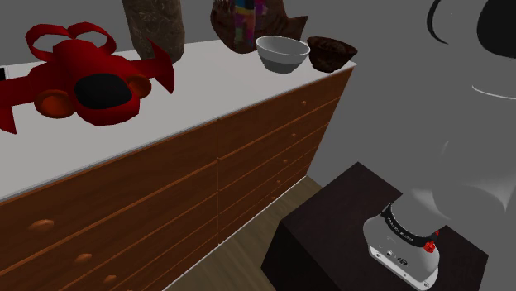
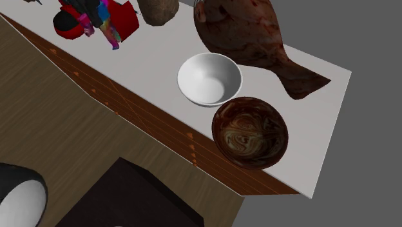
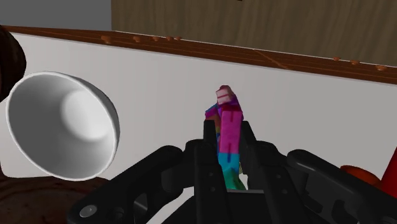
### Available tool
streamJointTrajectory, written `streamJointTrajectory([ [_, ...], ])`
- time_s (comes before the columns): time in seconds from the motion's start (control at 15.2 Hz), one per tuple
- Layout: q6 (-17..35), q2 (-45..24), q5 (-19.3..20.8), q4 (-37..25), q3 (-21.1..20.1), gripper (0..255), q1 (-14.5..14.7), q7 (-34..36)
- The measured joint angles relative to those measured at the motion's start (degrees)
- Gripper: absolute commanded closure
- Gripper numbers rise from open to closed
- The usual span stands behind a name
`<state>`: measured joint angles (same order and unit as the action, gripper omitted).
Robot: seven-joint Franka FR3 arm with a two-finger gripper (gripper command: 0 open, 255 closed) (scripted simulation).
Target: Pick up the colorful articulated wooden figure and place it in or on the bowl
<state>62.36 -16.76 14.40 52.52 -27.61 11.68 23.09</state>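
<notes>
The colorful articulated figure, pink, blue and teal, stands clasped between the black fingers of my gripper, which is shut on it. The second exterior view has the figure hanging under the black hand by the red toy, over the white dresser top. In the shoulder view its colors show at the back of the dresser. The white bowl lies off to one side of the gripper and has nothing in it. That bowl sits apart from the figure, near the dresser's end.
A brown marbled bowl sits next to the white one at the dresser's corner. A brown fish-shaped piece stands behind both bowls. A big red toy plane lies on the white top. My dark stand is on the wooden floor.
</notes>
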Motion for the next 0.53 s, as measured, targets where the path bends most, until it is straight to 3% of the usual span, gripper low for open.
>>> streamJointTrajectory([
  [0.26,-8.2,-7.8,4.8,-15.8,0.6,255,5.4,-0.7],
  [0.4,-7.6,-5.7,3.9,-13.2,0.6,255,2.8,-2.2],
  [0.53,-4.8,-1.3,1.6,-6.5,0.5,255,-2.0,-4.5],
])
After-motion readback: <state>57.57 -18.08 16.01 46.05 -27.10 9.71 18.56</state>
